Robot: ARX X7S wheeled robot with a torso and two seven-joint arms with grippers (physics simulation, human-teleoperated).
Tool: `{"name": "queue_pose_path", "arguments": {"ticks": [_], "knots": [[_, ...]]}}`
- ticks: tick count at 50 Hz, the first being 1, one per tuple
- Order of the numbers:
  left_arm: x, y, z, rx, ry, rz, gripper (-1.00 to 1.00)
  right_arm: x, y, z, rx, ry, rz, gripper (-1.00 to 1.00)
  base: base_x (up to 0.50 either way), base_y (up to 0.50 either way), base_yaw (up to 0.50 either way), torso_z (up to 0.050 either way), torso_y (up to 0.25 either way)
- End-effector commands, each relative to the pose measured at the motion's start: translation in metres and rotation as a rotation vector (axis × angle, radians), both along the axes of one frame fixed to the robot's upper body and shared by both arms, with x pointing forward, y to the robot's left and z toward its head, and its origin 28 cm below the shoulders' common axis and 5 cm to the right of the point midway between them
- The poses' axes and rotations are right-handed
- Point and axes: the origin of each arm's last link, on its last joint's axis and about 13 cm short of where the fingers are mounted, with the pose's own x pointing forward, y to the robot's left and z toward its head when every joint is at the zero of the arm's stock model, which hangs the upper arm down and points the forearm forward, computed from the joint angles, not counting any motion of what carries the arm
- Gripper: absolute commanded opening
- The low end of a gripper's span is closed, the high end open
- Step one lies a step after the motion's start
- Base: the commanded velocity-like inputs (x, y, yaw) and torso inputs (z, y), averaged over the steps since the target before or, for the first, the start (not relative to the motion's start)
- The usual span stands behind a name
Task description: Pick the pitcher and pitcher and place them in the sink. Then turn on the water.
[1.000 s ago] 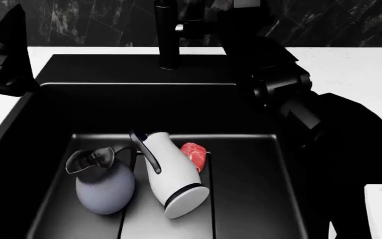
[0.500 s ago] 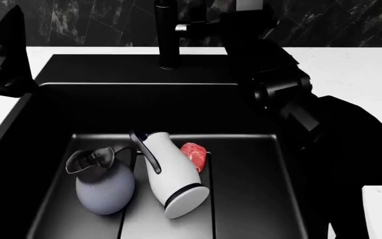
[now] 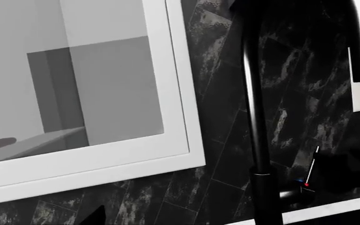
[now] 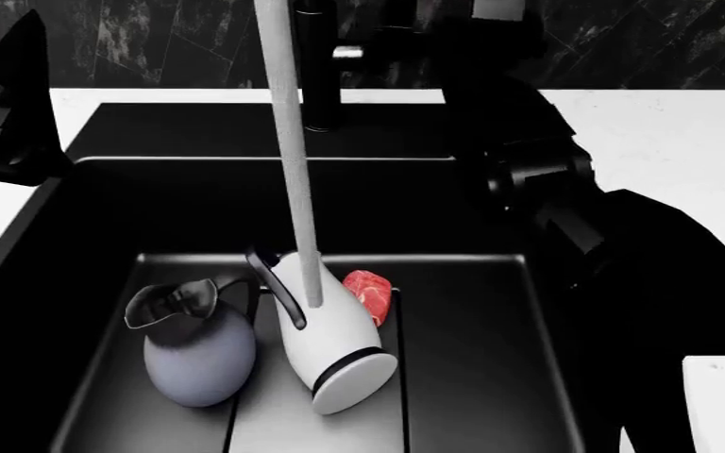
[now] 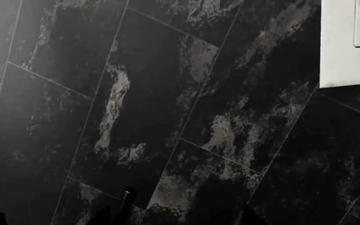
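**A:** Where did everything sit, starting with the biggest?

**B:** The sink (image 4: 489,311) took up most of the head view, a deep black basin let into the white desk (image 4: 665,132). Both jugs lay inside it on the grooved floor: the white pitcher (image 4: 328,335) tipped over on its side with its black base band toward the camera, and the blue-grey pitcher (image 4: 199,351) just beside it, the two apparently touching near their handles. I'd judge they were simply dropped in, which would explain the lean.

**A:** And the water?

**B:** Running. The water (image 4: 294,160) fell as a thin pale stream from above the frame and landed on the white pitcher's upper body (so that jug sat right under the spout). The black faucet (image 4: 318,66) stood on the back ledge of the sink.

**A:** What was the right arm doing?

**B:** The right arm (image 4: 527,160) reached up toward the faucet's lever side, plausibly because it had to work the handle. Its jaws were hidden in the dark there; I couldn't tell whether they were apart or together. The left arm (image 4: 4,104) hung at the sink's edge, jaws equally unreadable.

**A:** Anything in the way?

**B:** A small red piece of meat (image 4: 368,292) lay against the white pitcher, blocking nothing. In my judgement the task looked essentially done.
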Motion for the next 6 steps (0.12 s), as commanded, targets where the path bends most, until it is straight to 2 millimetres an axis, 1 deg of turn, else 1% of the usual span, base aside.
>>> {"name": "queue_pose_path", "arguments": {"ticks": [1, 2, 4, 5, 6], "knots": [[0.001, 0.0, -0.001, 0.0, 0.001, 0.002, 1.0, -0.001, 0.0, 0.014, 0.074, -0.187, 0.076, 1.0, 0.0, 0.0, 0.0, 0.0, 0.0], [0.001, 0.0, -0.001, 0.0, 0.0, 0.001, 1.0, -0.002, 0.0, 0.021, 0.071, -0.276, 0.1, 1.0, 0.0, 0.0, 0.0, 0.0, 0.0], [0.001, 0.001, -0.001, -0.005, 0.0, 0.003, 1.0, -0.004, 0.0, 0.029, 0.095, -0.38, 0.108, 1.0, 0.0, 0.0, 0.0, 0.0, 0.0], [0.001, 0.001, -0.002, -0.004, -0.001, 0.004, 1.0, -0.005, -0.001, 0.03, 0.079, -0.406, 0.101, 1.0, 0.0, 0.0, 0.0, 0.0, 0.0], [0.001, 0.002, -0.002, -0.004, -0.003, 0.005, 1.0, -0.007, -0.003, 0.035, 0.082, -0.489, 0.088, 1.0, 0.0, 0.0, 0.0, 0.0, 0.0]]}}
